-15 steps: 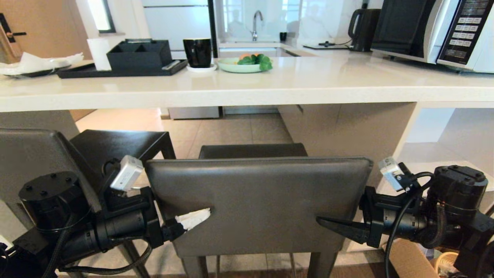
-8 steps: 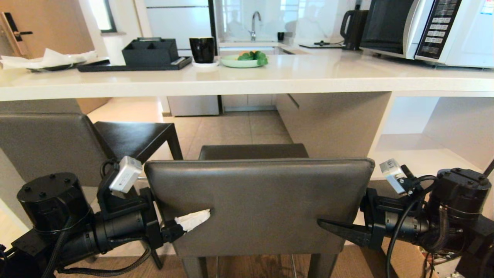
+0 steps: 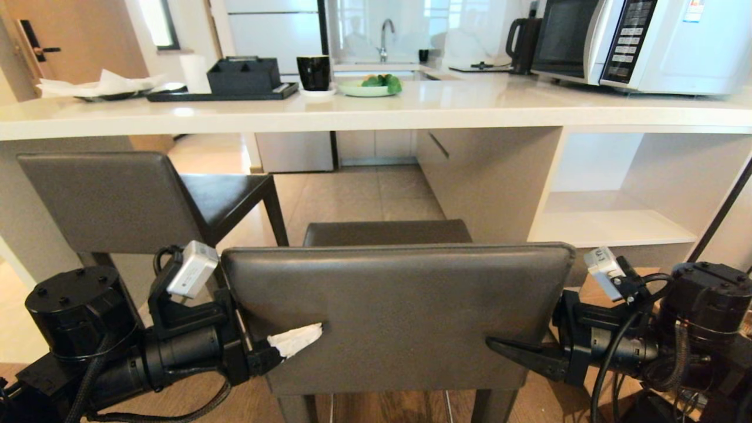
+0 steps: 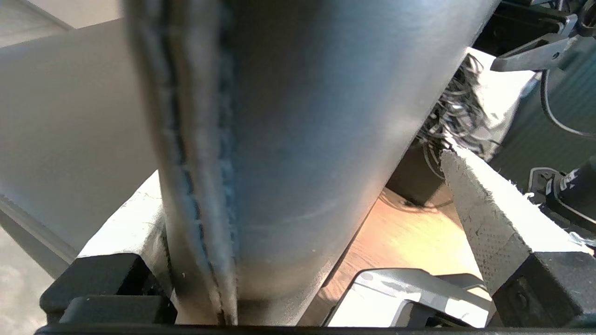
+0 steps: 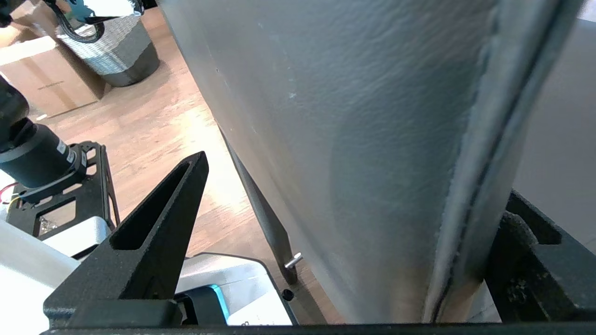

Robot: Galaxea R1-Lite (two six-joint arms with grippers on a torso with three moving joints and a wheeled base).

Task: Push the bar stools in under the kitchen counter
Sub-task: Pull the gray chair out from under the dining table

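While its jaws stand spread wide, the left gripper (image 3: 267,352) straddles the left edge of the near bar stool's dark grey-brown leather backrest (image 3: 393,311), its white-wrapped finger (image 3: 294,339) lying on the rear face and the other finger hidden behind the pad. The right gripper (image 3: 529,355) does the same at the opposite edge, also wide, with one black pointed finger (image 3: 511,351) against the rear face; in the right wrist view the backrest (image 5: 372,153) fills the gap between the fingers. This stool's seat (image 3: 385,232) stands short of the long white glossy kitchen counter (image 3: 376,114), not yet under the slab. A second identical dark leather stool (image 3: 111,200) stands to the left, turned at an angle, its seat reaching under the counter edge. On the counter sit a black tray (image 3: 217,94), a black cup (image 3: 313,71), a green plate of vegetables (image 3: 367,87) and a white microwave (image 3: 640,44). White open shelving (image 3: 611,217) lies under the counter's right end.
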